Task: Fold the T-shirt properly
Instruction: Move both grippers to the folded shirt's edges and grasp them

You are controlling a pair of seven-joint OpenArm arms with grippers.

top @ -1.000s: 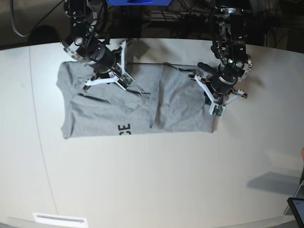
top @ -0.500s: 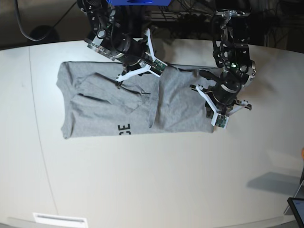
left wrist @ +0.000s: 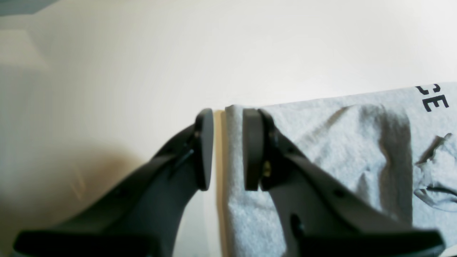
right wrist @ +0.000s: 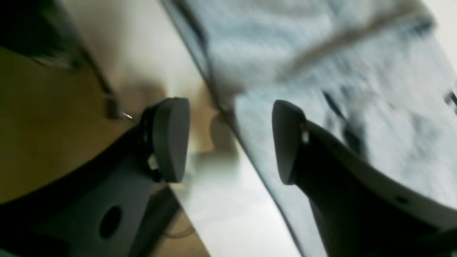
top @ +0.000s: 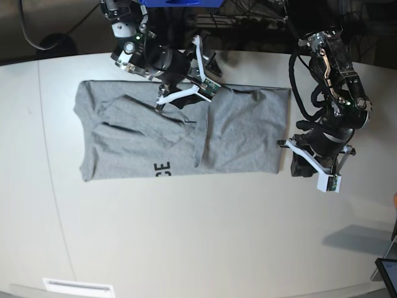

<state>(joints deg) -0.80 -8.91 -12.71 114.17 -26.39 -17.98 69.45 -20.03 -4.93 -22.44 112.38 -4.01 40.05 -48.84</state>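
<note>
Base view shows me the T-shirt [top: 186, 133] lying flat on the white table [top: 186, 236], close to the far edge. It is a long grey strip now, so I think the sides are already folded in. One flap lies over the middle, and a few black letters [top: 162, 167] peek out near the front edge of the shirt. It still needs to be folded across to make it short and neat, and some bumps need smoothing.

My left gripper [left wrist: 227, 150] sits at the shirt's end edge. Its fingers are a little apart, one over the cloth and one over bare table, holding nothing.

My right gripper [right wrist: 230, 139] is near the far edge of the table, over the shirt's back edge. Its fingers are wide apart and empty. That picture is blurry.

The cloth looks soft, speckled and a bit wrinkly. The table looks smooth and hard. The finger pads [left wrist: 251, 150] are dark, flat and rounded.
</note>
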